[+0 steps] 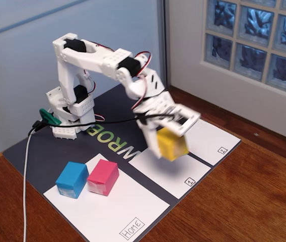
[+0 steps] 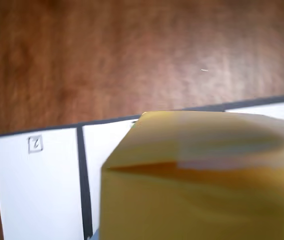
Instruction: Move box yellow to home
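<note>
Three white sheets lie on the dark mat (image 1: 42,151), the largest being home (image 1: 133,206), which already carries a blue block (image 1: 72,180) and a pink block (image 1: 102,177). Above the sheet marked 1 (image 1: 175,169), the gripper (image 1: 169,137) carries the box yellow (image 1: 172,145) clear of the surface, jaws clamped on it, though motion blur makes the exact contact hard to read. To finish well, swing toward home's bare part near the label and lower gently, well apart from both blocks.
</note>
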